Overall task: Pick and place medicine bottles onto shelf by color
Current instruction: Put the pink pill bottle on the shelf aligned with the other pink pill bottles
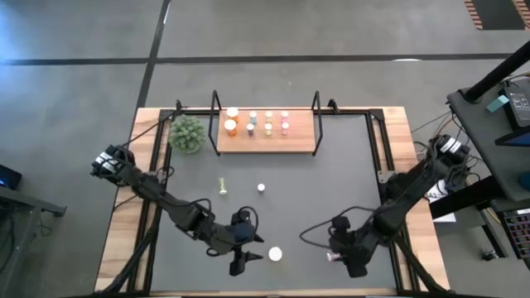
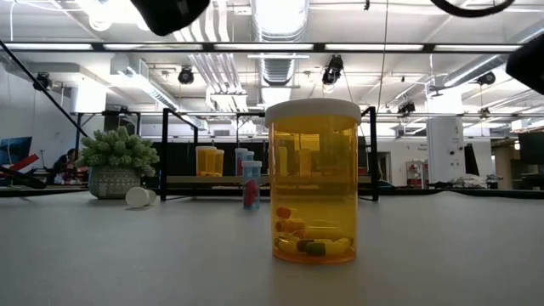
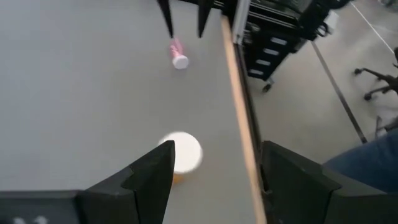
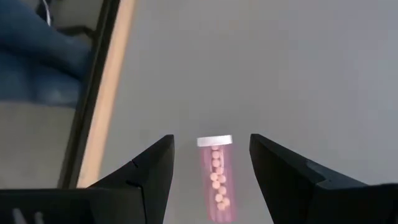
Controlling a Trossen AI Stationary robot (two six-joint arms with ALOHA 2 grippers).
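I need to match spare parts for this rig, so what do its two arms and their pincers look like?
Both arms are dark, nearly black, built of jointed segments with black cables looping beside them. The left arm has a blue patch near its wrist and a silvery block at its base. The left pincer and the right pincer each have two broad, flat, matte black fingers with angular tips.

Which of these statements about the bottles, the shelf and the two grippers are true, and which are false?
1. The right gripper is open over a pink bottle lying on its side. True.
2. The left gripper grips the orange bottle. False: its open fingers hover above it.
3. The shelf holds no bottles. False: several stand on it.
4. A plant sits beside the shelf. True.
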